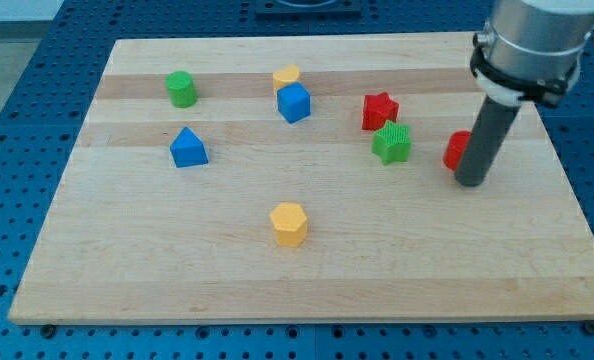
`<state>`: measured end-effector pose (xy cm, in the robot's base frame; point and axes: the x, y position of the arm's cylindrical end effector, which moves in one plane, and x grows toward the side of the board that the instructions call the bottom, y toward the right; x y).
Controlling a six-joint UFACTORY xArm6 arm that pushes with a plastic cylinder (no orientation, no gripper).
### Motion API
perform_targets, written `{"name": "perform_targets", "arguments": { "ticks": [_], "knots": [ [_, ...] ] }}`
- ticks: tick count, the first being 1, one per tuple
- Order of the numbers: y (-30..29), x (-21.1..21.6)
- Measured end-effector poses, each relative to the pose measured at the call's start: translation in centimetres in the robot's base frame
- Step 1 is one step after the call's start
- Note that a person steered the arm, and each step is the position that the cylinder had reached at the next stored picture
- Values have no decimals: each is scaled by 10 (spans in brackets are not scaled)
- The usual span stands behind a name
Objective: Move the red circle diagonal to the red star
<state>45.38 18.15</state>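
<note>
1. We had no claw to report as wide, narrow or holding: our arm ended in a straight dark rod, and my tip (470, 183) rested on the pale wooden board (307, 280) near the view's right edge.
2. Our tip stood touching, or all but touching, the red round plastic block (457, 149), the task's red circle, on that block's near side; the rod hid part of the block, so we could not tell the exact contact.
3. The red circle lay well to the right of the red star-shaped block (379, 110) and a little lower, with the green star-shaped block (391, 143) just below the red star and between the two.
4. We judged the circle already lay roughly down-right of the red star, but too far off to count as neatly diagonal.
5. To do the step well, we thought a short push towards the board's far edge was needed, kept centred on the circle so it would not slip off the rod.
6. We judged the risk to be too long a push, which would carry the circle too far from the red star.
7. Further left lay a blue cube (293, 102), a yellow block (286, 77) behind it, a green cylinder (182, 89), a blue triangular block (188, 148) and a yellow hexagonal block (289, 223), all well apart from our path.
</note>
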Motion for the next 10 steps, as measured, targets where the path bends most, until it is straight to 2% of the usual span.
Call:
{"name": "perform_targets", "arguments": {
  "ticks": [5, 7, 10],
  "knots": [
    [-24, -154],
    [-24, -151],
    [9, -158]
  ]
}}
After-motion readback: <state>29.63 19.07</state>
